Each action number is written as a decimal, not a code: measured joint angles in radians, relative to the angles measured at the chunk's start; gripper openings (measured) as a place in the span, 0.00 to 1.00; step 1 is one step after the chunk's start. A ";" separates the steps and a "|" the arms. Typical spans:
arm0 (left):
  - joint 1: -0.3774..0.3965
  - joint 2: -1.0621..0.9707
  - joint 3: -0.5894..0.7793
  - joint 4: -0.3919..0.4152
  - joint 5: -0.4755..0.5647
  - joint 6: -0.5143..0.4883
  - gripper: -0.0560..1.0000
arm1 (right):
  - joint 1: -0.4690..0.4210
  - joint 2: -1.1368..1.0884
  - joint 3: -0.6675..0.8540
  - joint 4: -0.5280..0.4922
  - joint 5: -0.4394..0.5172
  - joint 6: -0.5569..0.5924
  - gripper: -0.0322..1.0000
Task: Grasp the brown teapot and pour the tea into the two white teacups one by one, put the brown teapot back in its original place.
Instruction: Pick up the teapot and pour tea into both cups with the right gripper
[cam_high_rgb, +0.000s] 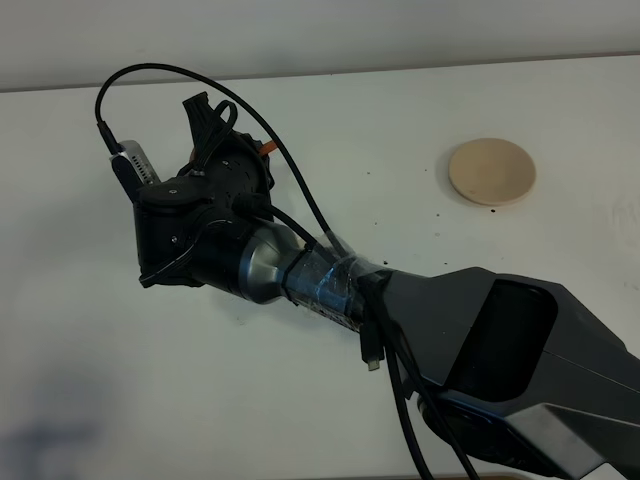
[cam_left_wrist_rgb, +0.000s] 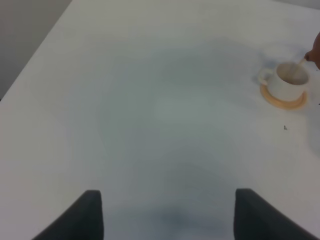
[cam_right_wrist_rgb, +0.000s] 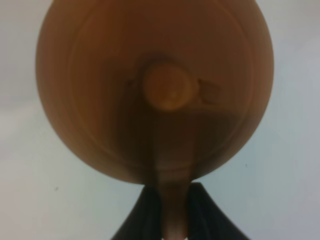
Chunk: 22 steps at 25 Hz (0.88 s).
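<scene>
Right gripper (cam_right_wrist_rgb: 172, 202) is pinched tight on the thin straight handle (cam_right_wrist_rgb: 173, 220) of the squat, round terracotta-brown clay teapot (cam_right_wrist_rgb: 100, 100), its black fingers (cam_right_wrist_rgb: 147, 210) pressed against either side of the stick. Past them we look onto the lid, with the small round lid knob (cam_right_wrist_rgb: 169, 85) at its middle. We judge the pot stiff, brittle and fairly heavy for so narrow a hold, more so with tea inside. Hung from the handle it will want to swing, and the lid, if it sits loose, could slide out on a steep tilt. We think the handle is the right place to hold it, gripped close to the body and rolled slowly.

Just under the spout (cam_left_wrist_rgb: 314, 54) stands a small white cylindrical teacup (cam_left_wrist_rgb: 289, 80) on a round orange coaster (cam_left_wrist_rgb: 284, 99). A thin brownish streak seems to run from spout to cup, so we take this pour to be under way. We cannot find the second cup in any view.

In the high view the pot sits at 10 o'clock, almost hidden by the wrist. Farther off, at 2 o'clock, the round pale beige saucer-like disc (cam_high_rgb: 492, 171) lies bare on the white table (cam_high_rgb: 100, 350), well apart from the pot; we take it for the return spot. Farthest from the work, the left gripper (cam_left_wrist_rgb: 167, 215) hangs over bare table with its jaws about half open, holding nothing.
</scene>
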 joint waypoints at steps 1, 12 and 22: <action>0.000 0.000 0.000 0.000 0.000 0.000 0.58 | 0.000 0.000 0.000 -0.001 0.000 -0.003 0.12; 0.000 0.000 0.000 0.000 0.000 0.000 0.58 | 0.000 0.000 0.000 -0.041 0.000 -0.011 0.12; 0.000 0.000 0.000 0.000 0.000 0.000 0.58 | 0.000 0.000 0.000 -0.060 0.001 -0.031 0.12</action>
